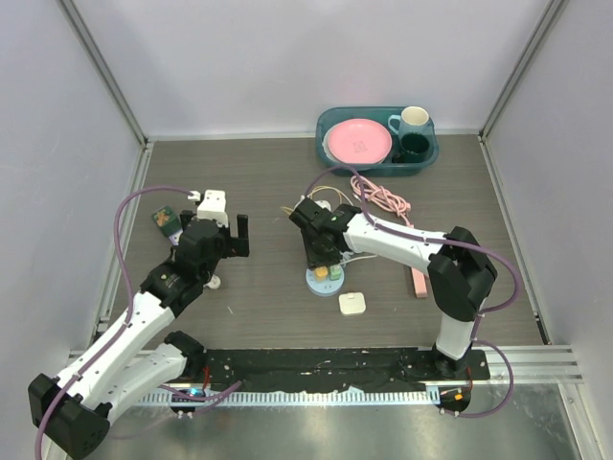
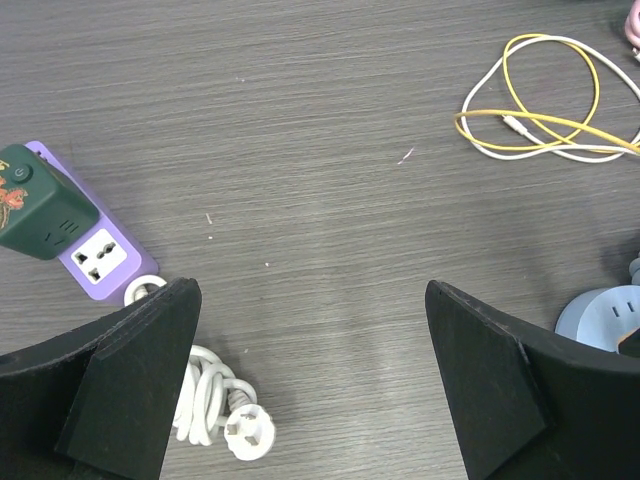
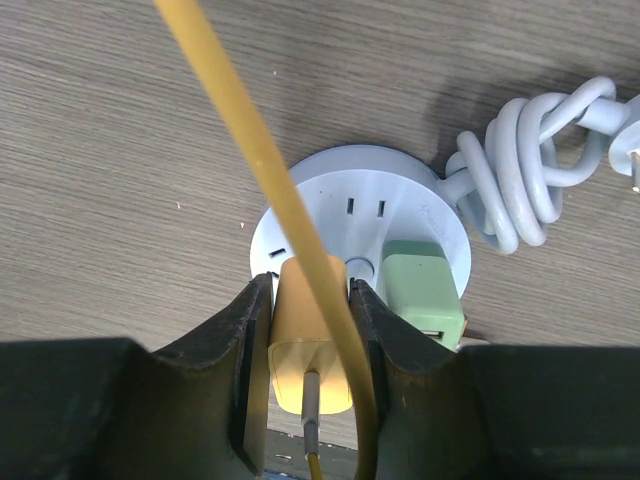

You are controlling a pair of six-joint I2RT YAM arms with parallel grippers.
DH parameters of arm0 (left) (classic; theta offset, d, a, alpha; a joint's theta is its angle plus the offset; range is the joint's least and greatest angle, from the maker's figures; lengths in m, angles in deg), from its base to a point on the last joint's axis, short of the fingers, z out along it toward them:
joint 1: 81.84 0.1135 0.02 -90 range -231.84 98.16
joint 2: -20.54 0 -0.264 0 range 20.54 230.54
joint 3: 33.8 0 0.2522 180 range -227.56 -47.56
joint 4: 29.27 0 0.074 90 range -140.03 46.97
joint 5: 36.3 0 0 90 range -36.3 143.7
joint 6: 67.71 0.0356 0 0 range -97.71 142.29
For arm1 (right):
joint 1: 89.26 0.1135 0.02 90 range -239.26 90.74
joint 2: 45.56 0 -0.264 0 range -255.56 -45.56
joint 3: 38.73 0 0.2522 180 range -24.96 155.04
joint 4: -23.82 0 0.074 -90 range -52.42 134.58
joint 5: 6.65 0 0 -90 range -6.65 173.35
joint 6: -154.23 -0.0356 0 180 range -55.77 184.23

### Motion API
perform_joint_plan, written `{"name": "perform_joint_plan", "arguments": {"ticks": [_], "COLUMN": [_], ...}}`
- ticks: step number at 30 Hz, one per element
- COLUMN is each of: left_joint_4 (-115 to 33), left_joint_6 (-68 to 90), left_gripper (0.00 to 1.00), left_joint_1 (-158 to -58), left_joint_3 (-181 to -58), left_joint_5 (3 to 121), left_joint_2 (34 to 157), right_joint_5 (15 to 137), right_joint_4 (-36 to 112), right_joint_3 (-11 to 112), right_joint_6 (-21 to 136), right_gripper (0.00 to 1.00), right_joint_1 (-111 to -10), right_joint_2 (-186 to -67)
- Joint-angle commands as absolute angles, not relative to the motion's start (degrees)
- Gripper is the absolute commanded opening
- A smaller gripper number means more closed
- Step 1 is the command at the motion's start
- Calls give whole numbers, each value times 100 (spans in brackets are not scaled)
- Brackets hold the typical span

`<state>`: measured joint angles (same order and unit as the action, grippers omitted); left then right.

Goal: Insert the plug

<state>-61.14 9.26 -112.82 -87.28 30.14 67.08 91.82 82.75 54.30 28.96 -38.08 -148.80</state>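
My right gripper (image 3: pixel 308 300) is shut on a yellow plug (image 3: pixel 305 335) with a yellow cable (image 3: pixel 250 150) looping in front of it. The plug's front sits against the top of a round pale-blue power strip (image 3: pixel 340 190), next to a green plug (image 3: pixel 423 290) standing in the strip. In the top view the right gripper (image 1: pixel 319 251) hovers over the strip (image 1: pixel 324 279) at mid table. My left gripper (image 1: pixel 238 236) is open and empty, to the left, above bare table. Its fingers (image 2: pixel 120 380) frame the wood in the left wrist view.
A purple power strip with a green adapter (image 2: pixel 40 205) and a coiled white cord with plug (image 2: pixel 245 432) lie left. Yellow and white cables (image 2: pixel 540 110) lie ahead. A white square charger (image 1: pixel 352 304), a pink cable (image 1: pixel 383 201) and a teal tray (image 1: pixel 330 153) with plate and mugs are nearby.
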Motion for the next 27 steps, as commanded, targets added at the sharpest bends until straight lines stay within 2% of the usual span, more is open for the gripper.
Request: {"name": "perform_joint_plan", "arguments": {"ticks": [1, 27], "left_joint_4": [-6035, -6105], "left_joint_6": [858, 621], "left_gripper": [100, 100], "left_joint_1": [-11260, -11164], "left_joint_3": [-8764, -8764], "left_joint_5": [2882, 2803], "left_joint_2": [6624, 6773], "right_joint_5": [9258, 9258], "right_joint_4": [7995, 7880], "right_joint_3": [5326, 5344], "right_joint_6": [2687, 2793], "right_gripper": [1, 1], "right_joint_1": [-3731, -3723], "right_joint_2": [-14725, -14628]}}
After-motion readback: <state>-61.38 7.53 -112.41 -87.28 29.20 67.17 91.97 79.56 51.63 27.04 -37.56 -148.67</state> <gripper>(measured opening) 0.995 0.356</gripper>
